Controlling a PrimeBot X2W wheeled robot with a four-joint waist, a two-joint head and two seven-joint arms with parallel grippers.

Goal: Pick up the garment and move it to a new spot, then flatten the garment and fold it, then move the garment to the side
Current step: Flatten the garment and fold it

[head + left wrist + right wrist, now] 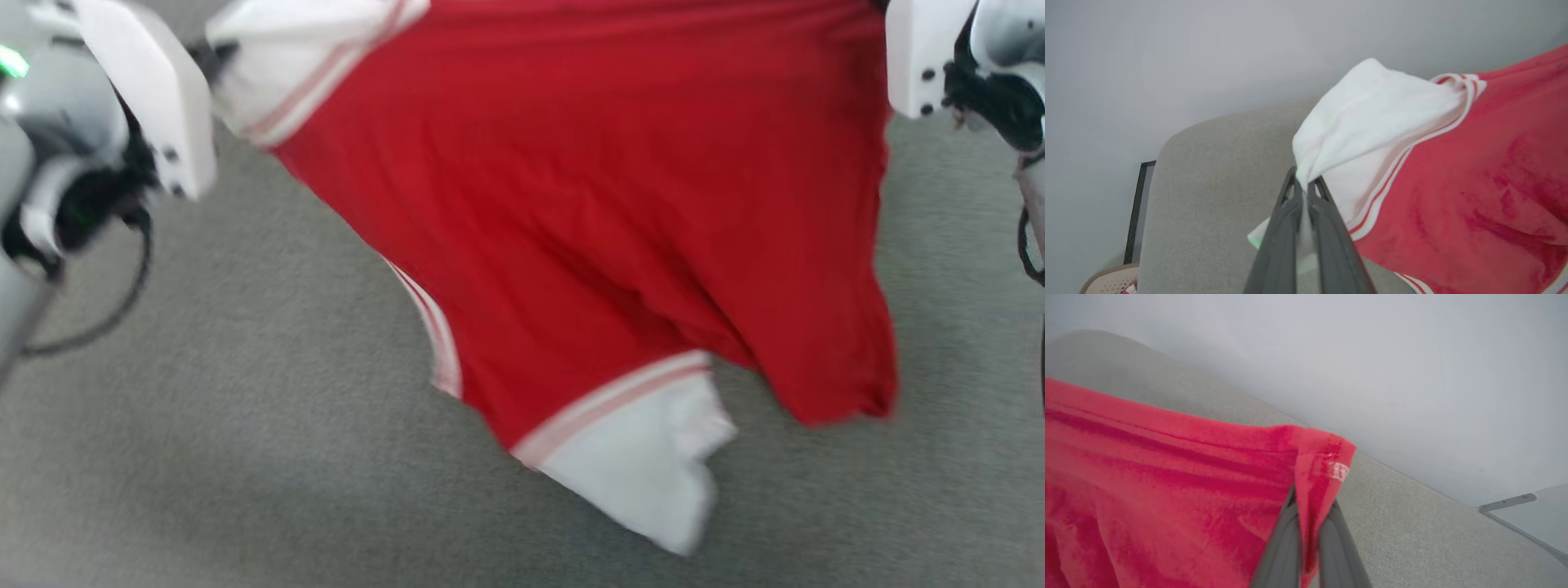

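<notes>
- Hanging in the air between the robot's two raised arms, the garment [588, 204] spreads as a broad red sheet above a grey carpet-like surface [204, 408], as the head view shows it.
- Its top edge runs taut from arm to arm, while the red body sags below in soft folds.
- One white sleeve [645, 474], edged with a red-and-white striped band, dangles at the lowest point; the blur leaves it unclear whether it touches the surface.
- White casing of the left arm [147, 98] stands just beside the cloth at the upper left, and white casing of the right arm [922, 57] stands at the upper right.
- In the left wrist view, the left claw [1303, 185] is clenched on the other white sleeve [1372, 114], with bunched fabric pinched between its two dark fingers [1282, 245].
- In the right wrist view, the right claw [1310, 506] is grasping a red corner of the garment, the cloth folded down between its fingers and a small white tag [1339, 471] showing on that corner.
- A pale grey wall [1167, 61] rises behind the surface, a dark-framed panel [1137, 212] stands at its edge, and a beige perforated object [1110, 281] sits in the bottom corner.
</notes>
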